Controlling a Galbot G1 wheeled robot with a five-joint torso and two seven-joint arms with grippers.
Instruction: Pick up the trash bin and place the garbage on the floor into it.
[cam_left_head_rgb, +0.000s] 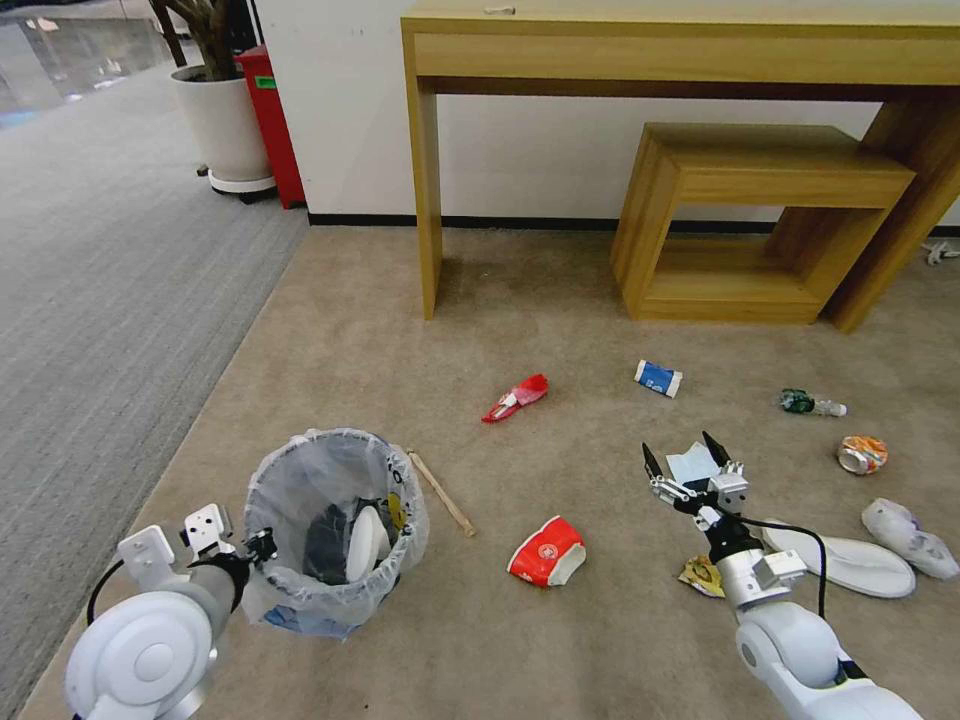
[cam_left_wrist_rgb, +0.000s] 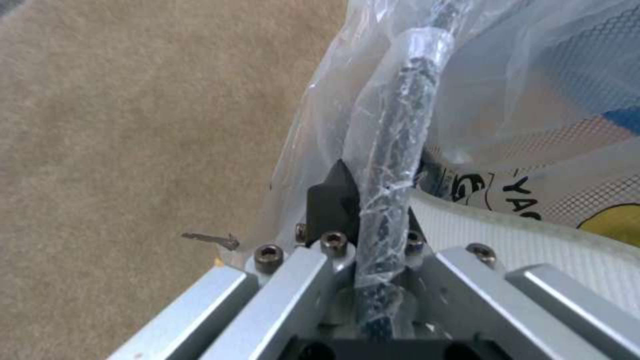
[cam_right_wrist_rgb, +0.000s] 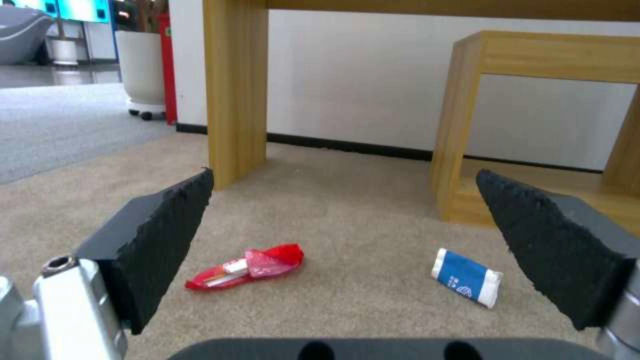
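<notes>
The trash bin (cam_left_head_rgb: 335, 530), lined with a crinkled translucent bag, stands on the beige floor (cam_left_head_rgb: 560, 330) at my front left. My left gripper (cam_left_head_rgb: 262, 545) is shut on its near rim (cam_left_wrist_rgb: 393, 150), seen close in the left wrist view. A white slipper (cam_left_head_rgb: 365, 545) lies inside. My right gripper (cam_left_head_rgb: 685, 455) is open high above the floor, pointing level. Garbage around it: a red wrapper (cam_left_head_rgb: 515, 397), blue-white pack (cam_left_head_rgb: 658, 378), small bottle (cam_left_head_rgb: 810, 403), orange can (cam_left_head_rgb: 862, 454), crushed red cup (cam_left_head_rgb: 546, 551), stick (cam_left_head_rgb: 440, 490), yellow wrapper (cam_left_head_rgb: 702, 575), white slipper and crumpled clear plastic bag.
A wooden desk (cam_left_head_rgb: 430, 200) and a low wooden stool (cam_left_head_rgb: 760, 220) stand against the far wall. Grey ribbed carpet (cam_left_head_rgb: 100, 300) runs along the left, with a white planter (cam_left_head_rgb: 220, 120) and a red box (cam_left_head_rgb: 270, 120) beyond it.
</notes>
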